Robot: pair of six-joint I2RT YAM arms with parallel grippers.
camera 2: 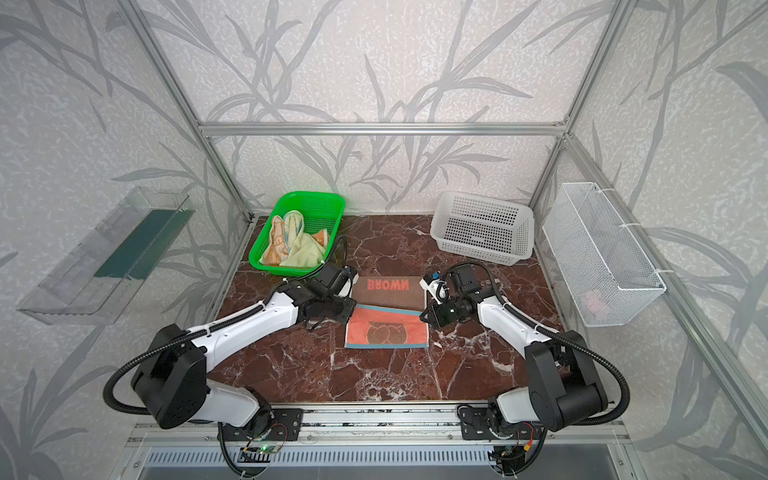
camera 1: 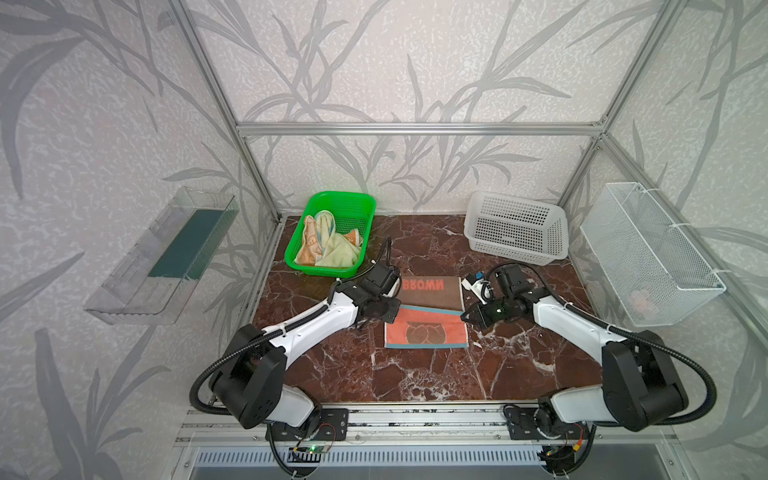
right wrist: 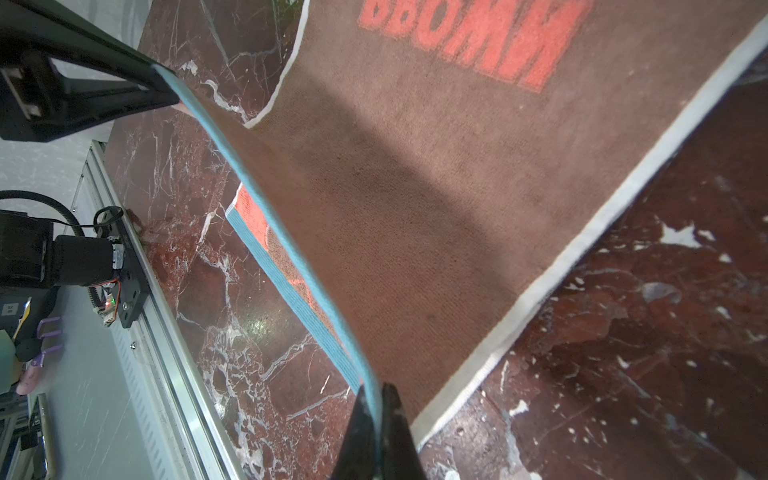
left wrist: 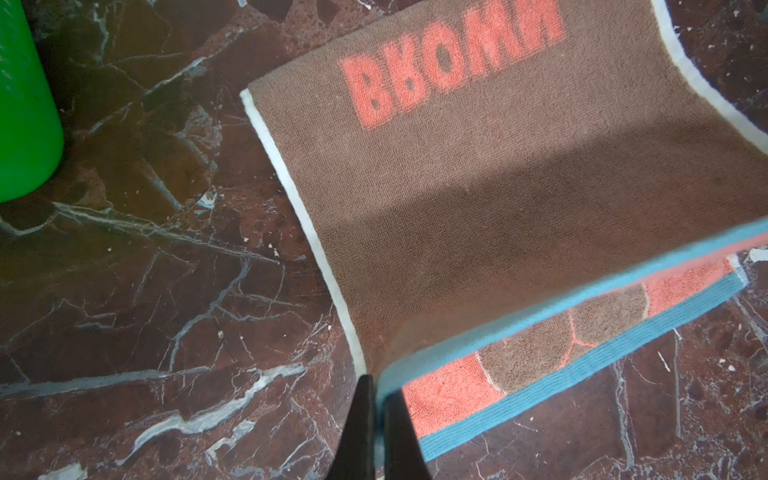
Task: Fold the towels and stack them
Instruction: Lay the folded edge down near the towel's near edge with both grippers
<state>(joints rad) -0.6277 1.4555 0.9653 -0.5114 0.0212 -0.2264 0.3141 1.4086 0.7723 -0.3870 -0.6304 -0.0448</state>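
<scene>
Left fingers (left wrist: 360,419) are pinched shut on one corner of the bear towel (left wrist: 498,187), on its teal edge. Right fingers (right wrist: 395,428) are shut on the opposite corner of the same edge. With a grip at each end, the edge runs taut and level between them, raised off the bench (camera 1: 457,374), so the flap hangs without twisting.

Beyond the fingers the brown reverse faces up, its lettering mirrored. Below them, towards the arm bases, the salmon face with the bear lies flat.

Judgement: a half-fold is under way, and the raised edge is meant to meet the teal edge on the base side.

Beyond the left fingers, the green basket (camera 1: 340,193) holds the pale yellow towel (camera 1: 338,255) and the cartoon-face towel (camera 1: 309,243), both crumpled and not yet folded. Beyond the right fingers stands the white basket (camera 1: 515,224), well apart, possibly meant for the stack.
</scene>
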